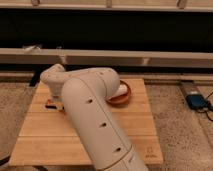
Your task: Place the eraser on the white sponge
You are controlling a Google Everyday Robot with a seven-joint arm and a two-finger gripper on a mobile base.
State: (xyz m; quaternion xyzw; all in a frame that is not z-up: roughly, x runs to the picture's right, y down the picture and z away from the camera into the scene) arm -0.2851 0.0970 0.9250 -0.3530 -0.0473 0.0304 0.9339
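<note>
My white arm fills the middle of the view and reaches to the left part of the wooden table (135, 132). The gripper (54, 103) hangs below the wrist, low over the table's left side. A small dark and orange object (49, 105), possibly the eraser, sits right at the gripper; I cannot tell whether it is held. The white sponge (121, 90) lies in a brown-orange dish (120, 98) right of the arm, mostly hidden by the arm.
A long shelf rail (150, 57) with dark space above it runs behind the table. A blue device (196, 101) with a cable lies on the speckled floor to the right. Floor surrounds the table on the left and right.
</note>
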